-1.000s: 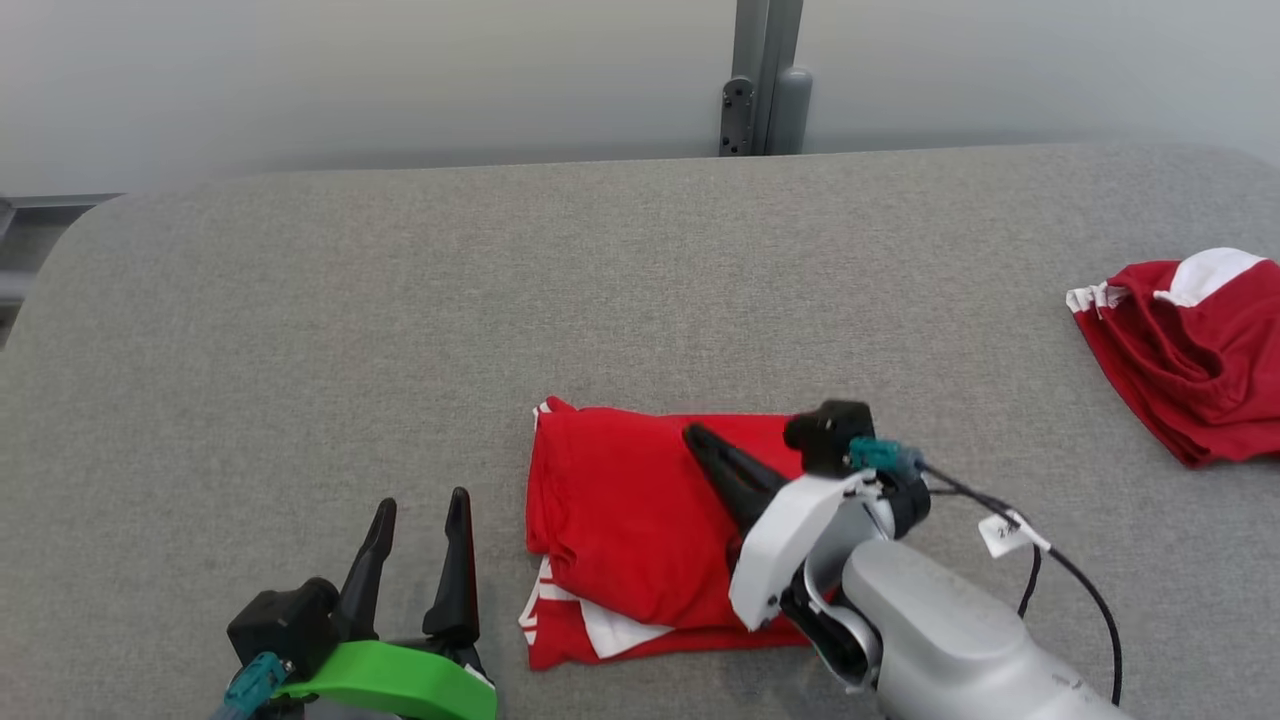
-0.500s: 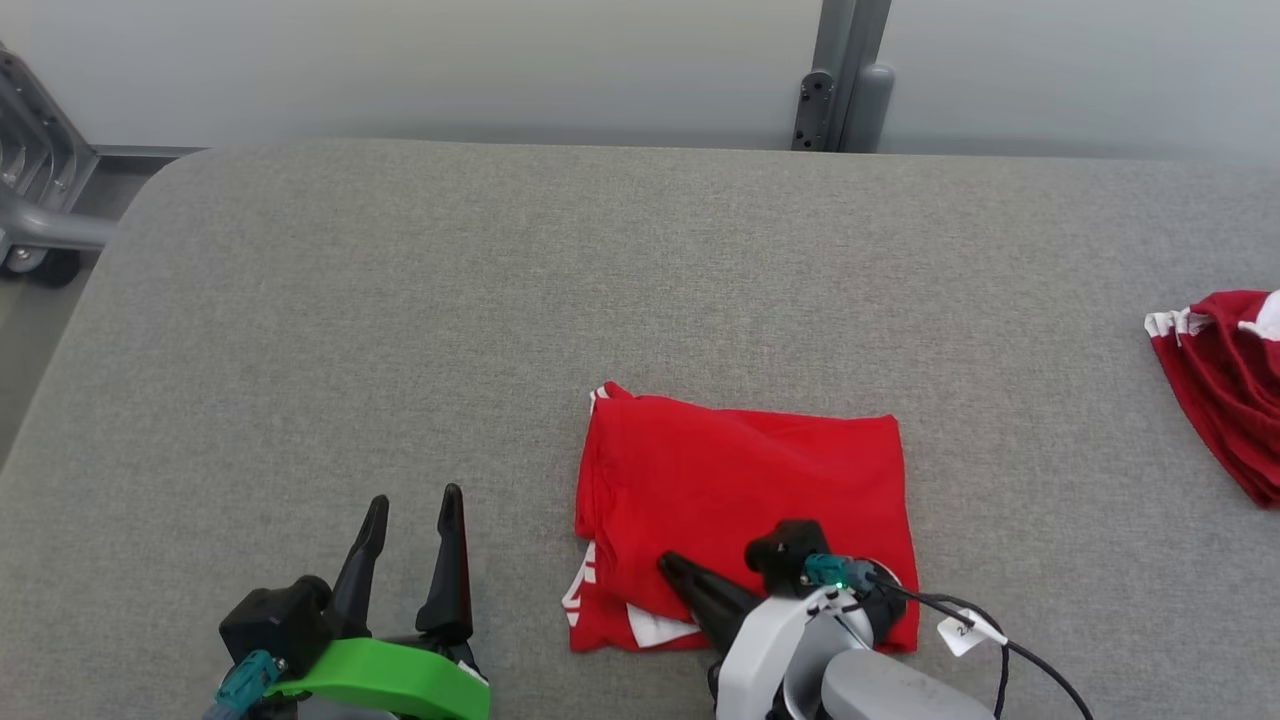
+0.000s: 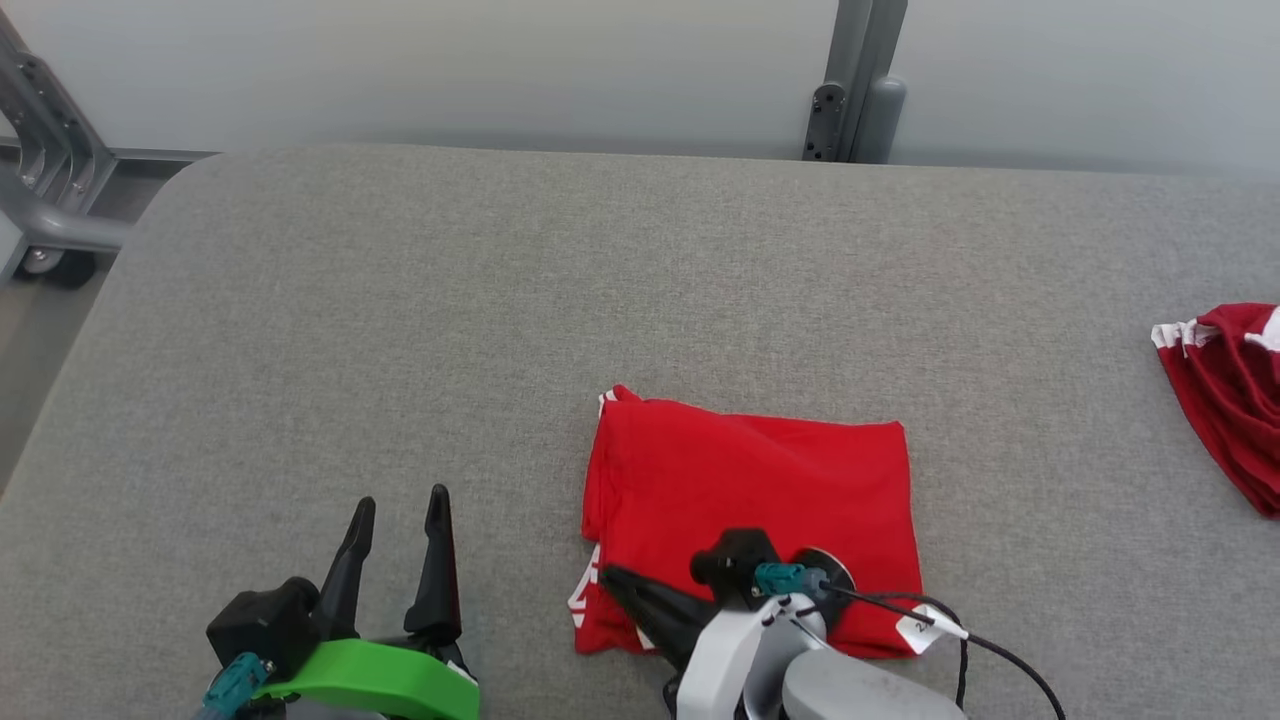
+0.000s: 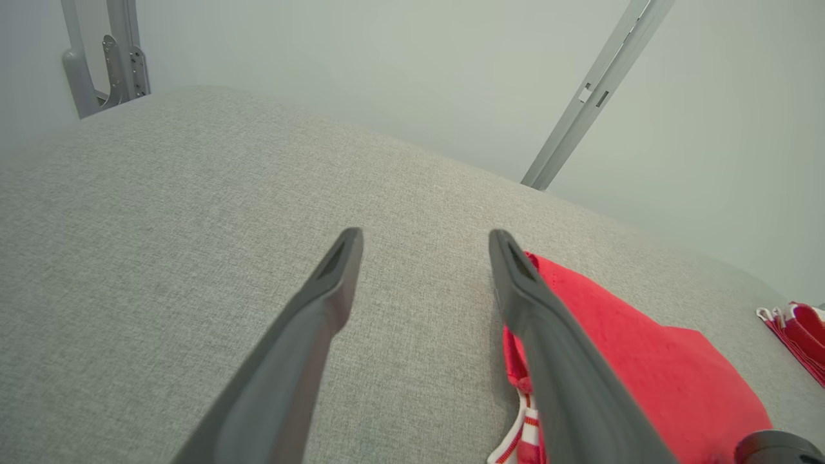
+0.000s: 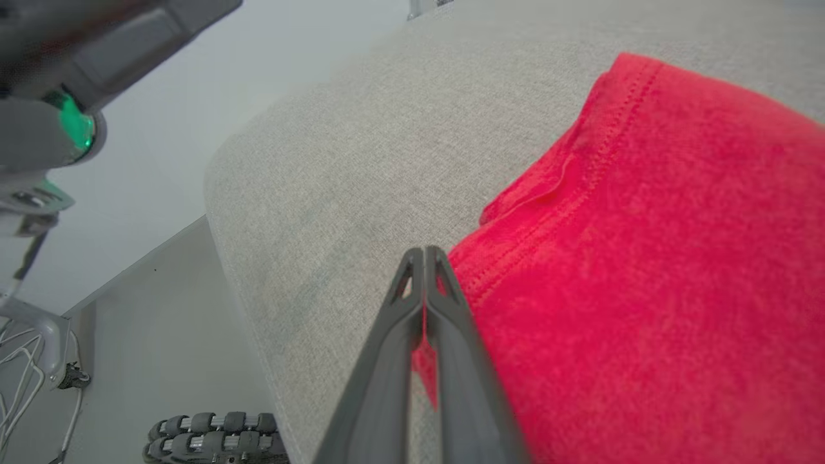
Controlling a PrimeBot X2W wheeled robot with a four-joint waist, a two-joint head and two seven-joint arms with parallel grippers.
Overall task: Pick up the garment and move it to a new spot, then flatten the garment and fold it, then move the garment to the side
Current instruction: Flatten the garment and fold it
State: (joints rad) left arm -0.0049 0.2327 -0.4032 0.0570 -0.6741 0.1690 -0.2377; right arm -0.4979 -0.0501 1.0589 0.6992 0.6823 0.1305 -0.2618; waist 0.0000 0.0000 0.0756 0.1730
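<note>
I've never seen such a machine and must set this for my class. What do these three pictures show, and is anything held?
It is a two-armed robot. The wide picture looks down from its head at a grey padded table. The other two come from wrist cameras, looking along each hand's fingers. A folded red shirt lies in the middle, another red garment at the right edge. The left hand is open, holding nothing. The right hand is shut at the shirt's near corner; whether it pinches cloth is unclear.
</note>
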